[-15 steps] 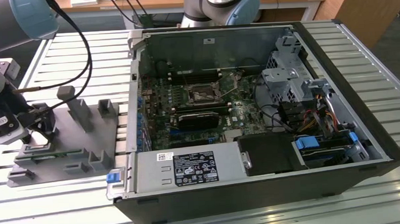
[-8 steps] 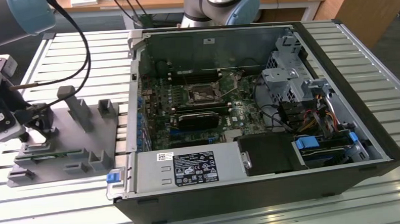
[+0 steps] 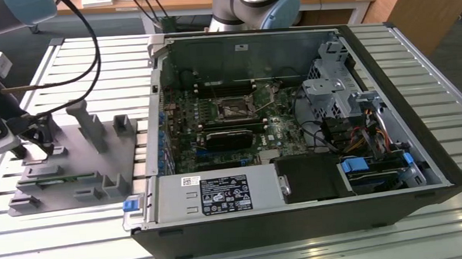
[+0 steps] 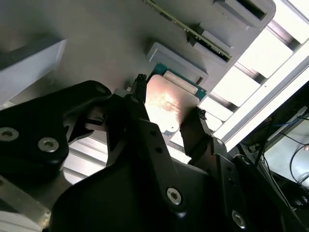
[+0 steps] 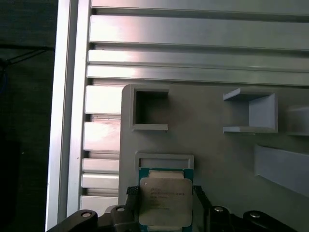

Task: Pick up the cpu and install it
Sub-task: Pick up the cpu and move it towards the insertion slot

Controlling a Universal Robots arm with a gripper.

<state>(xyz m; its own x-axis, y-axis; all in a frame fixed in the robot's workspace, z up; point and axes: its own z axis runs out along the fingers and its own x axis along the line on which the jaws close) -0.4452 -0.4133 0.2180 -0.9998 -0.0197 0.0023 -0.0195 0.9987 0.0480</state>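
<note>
The cpu [image 5: 164, 202] is a flat square chip with a shiny silver top and a green rim. It is held just above a shallow nest on the grey fixture plate [image 5: 217, 159]. My gripper [image 5: 164, 192] straddles it, one black finger at each side edge, shut on it. The second wrist view shows the same hold on the cpu [image 4: 166, 104] between the black fingers [image 4: 139, 92]. In the exterior view my gripper [image 3: 36, 138] hangs over the plate [image 3: 85, 171] at the left. The black motherboard socket [image 3: 234, 110] sits inside the open computer case [image 3: 418, 127].
The plate carries several upright grey holders [image 3: 86, 121] and a long green memory stick [image 3: 58, 179]. A black cable [image 3: 95, 53] loops above the plate. Slatted aluminium table [image 3: 56, 242] surrounds everything. A drive cage and wiring [image 3: 346, 95] crowd the case's right side.
</note>
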